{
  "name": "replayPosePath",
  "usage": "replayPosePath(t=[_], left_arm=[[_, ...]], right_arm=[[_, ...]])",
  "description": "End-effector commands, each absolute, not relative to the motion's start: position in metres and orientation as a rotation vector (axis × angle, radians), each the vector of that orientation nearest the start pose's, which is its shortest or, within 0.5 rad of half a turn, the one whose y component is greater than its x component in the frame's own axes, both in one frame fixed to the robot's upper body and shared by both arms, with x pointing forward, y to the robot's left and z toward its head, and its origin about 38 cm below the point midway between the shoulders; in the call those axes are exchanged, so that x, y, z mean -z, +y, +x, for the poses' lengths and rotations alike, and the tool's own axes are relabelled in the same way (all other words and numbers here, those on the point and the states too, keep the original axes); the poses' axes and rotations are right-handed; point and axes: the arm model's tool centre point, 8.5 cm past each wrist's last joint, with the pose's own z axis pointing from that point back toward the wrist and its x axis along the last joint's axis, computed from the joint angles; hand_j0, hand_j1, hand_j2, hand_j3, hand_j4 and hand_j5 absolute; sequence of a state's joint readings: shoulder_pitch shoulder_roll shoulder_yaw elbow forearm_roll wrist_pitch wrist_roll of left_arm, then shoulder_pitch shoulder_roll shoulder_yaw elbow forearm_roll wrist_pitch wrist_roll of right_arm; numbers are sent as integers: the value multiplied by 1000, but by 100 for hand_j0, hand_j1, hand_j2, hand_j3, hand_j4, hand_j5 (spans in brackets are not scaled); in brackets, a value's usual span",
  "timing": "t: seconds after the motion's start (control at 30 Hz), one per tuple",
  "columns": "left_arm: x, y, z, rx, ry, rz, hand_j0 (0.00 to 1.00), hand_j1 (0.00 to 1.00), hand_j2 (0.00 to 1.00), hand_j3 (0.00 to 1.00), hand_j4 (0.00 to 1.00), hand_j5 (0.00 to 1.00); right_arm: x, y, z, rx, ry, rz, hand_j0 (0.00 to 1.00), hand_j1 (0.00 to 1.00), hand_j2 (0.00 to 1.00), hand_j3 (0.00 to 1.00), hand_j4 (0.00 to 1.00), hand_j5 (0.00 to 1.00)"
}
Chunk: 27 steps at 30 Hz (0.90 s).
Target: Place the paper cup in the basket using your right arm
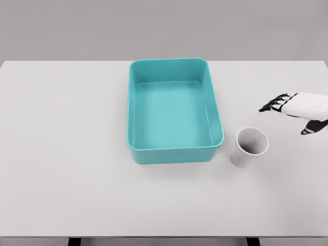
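A white paper cup (249, 147) stands upright on the table, just right of the basket's front right corner. The teal basket (134, 115) sits in the middle of the table with nothing inside it. My right hand (289, 111) comes in from the right edge, above and to the right of the cup and apart from it. Its dark-tipped fingers are spread toward the left and hold nothing. The left arm does not show.
The white table (61, 154) runs the full width of the view, with its front edge near the bottom of the picture. A plain grey wall stands behind it.
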<state>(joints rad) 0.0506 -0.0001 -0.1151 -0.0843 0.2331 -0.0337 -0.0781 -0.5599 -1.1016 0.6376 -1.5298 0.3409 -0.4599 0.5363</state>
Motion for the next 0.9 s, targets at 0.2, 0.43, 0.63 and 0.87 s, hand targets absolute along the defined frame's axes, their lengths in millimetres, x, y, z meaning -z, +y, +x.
replayPosePath(t=[0.2,0.43,0.63,0.87], left_arm=[[263,262,0,-113,-76,-1,100,100,100,100,100,100],[263,262,0,-113,-76,-1,100,100,100,100,100,100],[263,262,0,-113,-76,-1,100,100,100,100,100,100],[263,262,0,-113,-76,-1,100,100,100,100,100,100]], right_arm=[[-227,-393,397,-1972,-1107,-378,100,100,100,100,100,100],[-240,-464,408,-1073,-1592,59,100,100,100,100,100,100],[-190,-456,391,-1005,-1519,160,100,100,100,100,100,100],[-164,-438,369,-1067,-1451,243,100,100,100,100,100,100]])
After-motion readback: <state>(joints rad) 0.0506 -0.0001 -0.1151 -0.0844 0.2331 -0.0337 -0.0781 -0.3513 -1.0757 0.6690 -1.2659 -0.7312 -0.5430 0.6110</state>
